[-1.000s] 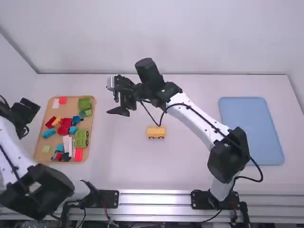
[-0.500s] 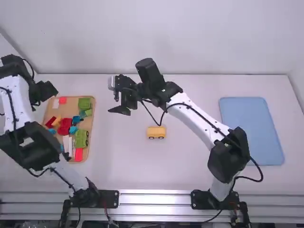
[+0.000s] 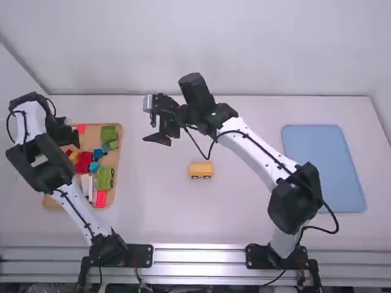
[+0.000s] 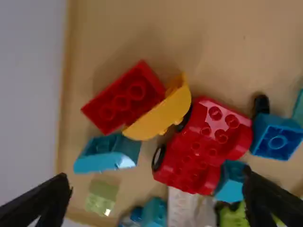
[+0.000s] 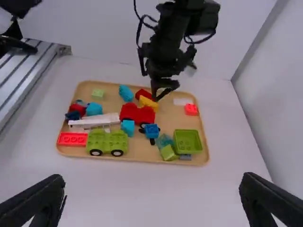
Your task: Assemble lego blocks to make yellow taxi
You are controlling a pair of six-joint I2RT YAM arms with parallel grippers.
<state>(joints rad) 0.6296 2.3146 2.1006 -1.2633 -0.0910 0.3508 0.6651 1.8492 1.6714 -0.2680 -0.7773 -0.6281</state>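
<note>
A yellow wheeled car piece (image 3: 200, 170) stands alone on the table, in front of my right gripper (image 3: 160, 131), which is open above bare table. My left gripper (image 3: 74, 135) is over the back left part of the block tray. In the left wrist view my left gripper (image 4: 158, 198) has its fingers wide apart, nothing between them. Below it lie a yellow curved block (image 4: 161, 111), tilted against a red brick (image 4: 125, 98), and a red car base (image 4: 203, 144). In the right wrist view my right gripper (image 5: 151, 194) is spread wide, the yellow block (image 5: 148, 102) far off.
The wooden tray (image 3: 120, 177) at the left holds several other blocks, among them a green wheeled base (image 3: 105, 177), a green box piece (image 3: 109, 133) and a blue block (image 3: 98, 153). A blue tray (image 3: 324, 168) lies at the right.
My left arm has swung from the left edge rightward, bringing its gripper over the wooden tray. The right gripper has shifted very slightly to the right.
</note>
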